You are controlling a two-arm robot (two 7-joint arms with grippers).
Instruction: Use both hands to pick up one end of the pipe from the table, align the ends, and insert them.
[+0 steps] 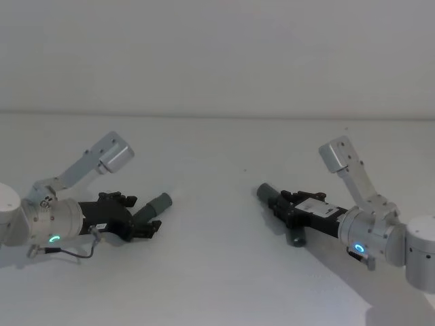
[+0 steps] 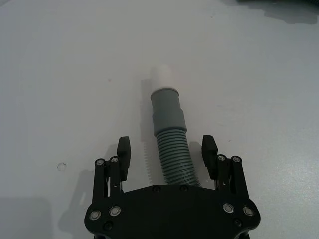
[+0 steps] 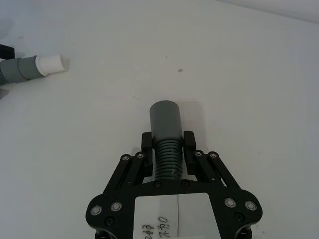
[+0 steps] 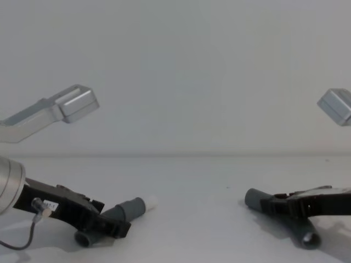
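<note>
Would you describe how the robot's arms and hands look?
The left hand and right hand are black skeletal linkages with silver screws, on silver-white arms with a glowing teal ring at each wrist. A thin dark cable loops by the left wrist; a white handwritten label tops the right hand.

plugged pipe left, open pipe right, on table

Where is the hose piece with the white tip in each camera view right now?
Head view: lower left, hose piece inside the open left pincer.
Left wrist view: centre, white tip pointing away from the pincer.
Right wrist view: far off at the frame edge, beyond the right pincer shut on the other hose piece.
Chest view: lower left, white tip toward the middle.
Shared landmark: the left pincer straddling it.
</note>
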